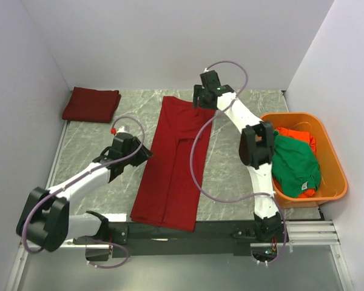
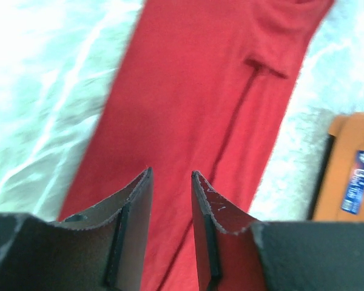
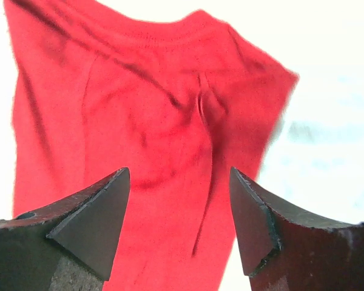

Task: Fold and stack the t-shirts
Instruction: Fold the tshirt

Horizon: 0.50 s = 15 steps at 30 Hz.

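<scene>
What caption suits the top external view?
Folded crimson cloth t-shirt on grey marble table, left gripper and right gripper at its edges.

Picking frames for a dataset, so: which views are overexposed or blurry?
Top external: evenly lit, sharp; the long crimson t-shirt shows its fold lines. Left wrist: marble table glares almost white, and the orange tub is blurred. Right wrist: the table is blown out to white around the shirt, whose right edge smears.
</scene>
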Each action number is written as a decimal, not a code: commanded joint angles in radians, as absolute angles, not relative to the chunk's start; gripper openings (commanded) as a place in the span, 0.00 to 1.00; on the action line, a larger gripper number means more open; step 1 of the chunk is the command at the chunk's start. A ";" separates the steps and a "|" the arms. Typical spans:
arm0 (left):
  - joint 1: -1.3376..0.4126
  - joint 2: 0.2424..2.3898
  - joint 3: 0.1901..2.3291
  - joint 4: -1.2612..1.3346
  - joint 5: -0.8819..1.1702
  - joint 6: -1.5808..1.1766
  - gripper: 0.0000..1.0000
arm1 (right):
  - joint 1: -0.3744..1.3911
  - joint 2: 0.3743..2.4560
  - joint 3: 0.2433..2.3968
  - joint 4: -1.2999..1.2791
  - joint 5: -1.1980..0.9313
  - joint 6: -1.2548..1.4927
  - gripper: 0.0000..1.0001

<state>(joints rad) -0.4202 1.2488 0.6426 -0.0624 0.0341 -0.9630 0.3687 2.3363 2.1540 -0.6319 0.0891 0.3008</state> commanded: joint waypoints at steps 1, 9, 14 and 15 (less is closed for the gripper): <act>-0.416 1.166 0.594 -0.146 -0.060 -0.971 0.38 | 0.360 2.119 2.025 -0.624 0.077 0.397 0.72; -0.416 1.042 0.466 -0.227 -0.112 -1.023 0.38 | 0.449 1.668 1.286 -0.348 0.012 0.572 0.72; -0.419 0.948 0.373 -0.239 -0.107 -1.063 0.41 | 0.598 1.487 1.030 -0.302 0.028 0.655 0.71; -0.420 0.937 0.365 -0.244 -0.107 -1.066 0.41 | 0.620 1.461 0.996 -0.293 0.026 0.669 0.71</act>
<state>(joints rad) -0.4194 0.9730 0.3889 -0.2321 -0.0868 -1.0340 0.5568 1.5517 1.0695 -0.3782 0.0288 0.5823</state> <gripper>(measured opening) 0.408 0.713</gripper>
